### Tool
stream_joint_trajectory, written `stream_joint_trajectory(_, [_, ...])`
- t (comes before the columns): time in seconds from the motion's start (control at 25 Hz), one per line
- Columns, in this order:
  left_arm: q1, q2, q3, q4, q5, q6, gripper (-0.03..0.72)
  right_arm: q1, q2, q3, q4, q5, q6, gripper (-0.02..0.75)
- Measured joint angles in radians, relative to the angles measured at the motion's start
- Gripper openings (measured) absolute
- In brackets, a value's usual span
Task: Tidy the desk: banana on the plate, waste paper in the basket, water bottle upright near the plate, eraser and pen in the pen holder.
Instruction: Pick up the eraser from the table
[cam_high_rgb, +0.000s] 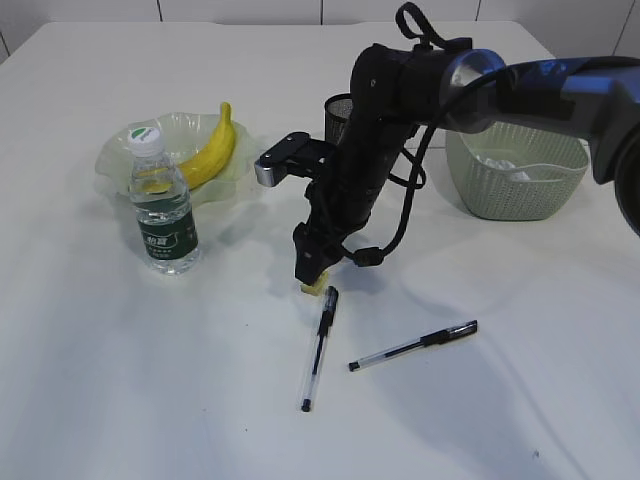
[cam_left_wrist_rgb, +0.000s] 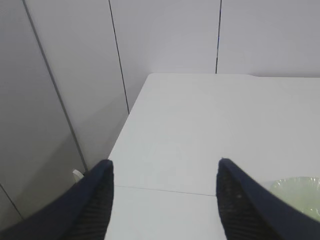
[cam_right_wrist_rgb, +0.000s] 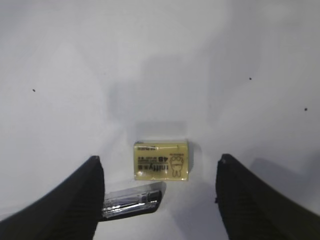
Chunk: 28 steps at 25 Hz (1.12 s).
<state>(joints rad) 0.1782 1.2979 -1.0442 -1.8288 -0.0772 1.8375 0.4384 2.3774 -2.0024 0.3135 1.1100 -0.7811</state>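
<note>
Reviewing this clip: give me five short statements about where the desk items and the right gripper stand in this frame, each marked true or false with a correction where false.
1. The banana lies in the plate. True.
2. The water bottle lies on its side. False: it stands upright beside the plate.
3. The right gripper has open jaws either side of the eraser. True.
4. Both pens are in the pen holder. False: two pens lie on the desk.
5. The basket is empty. False: white paper lies inside.
</note>
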Motion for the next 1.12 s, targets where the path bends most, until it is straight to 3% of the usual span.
stream_joint_trajectory(1.12, [0.0, 0.0, 0.0, 0.0, 0.0, 0.0, 0.452, 0.0, 0.02, 0.0, 0.004, -0.028, 0.0, 0.5])
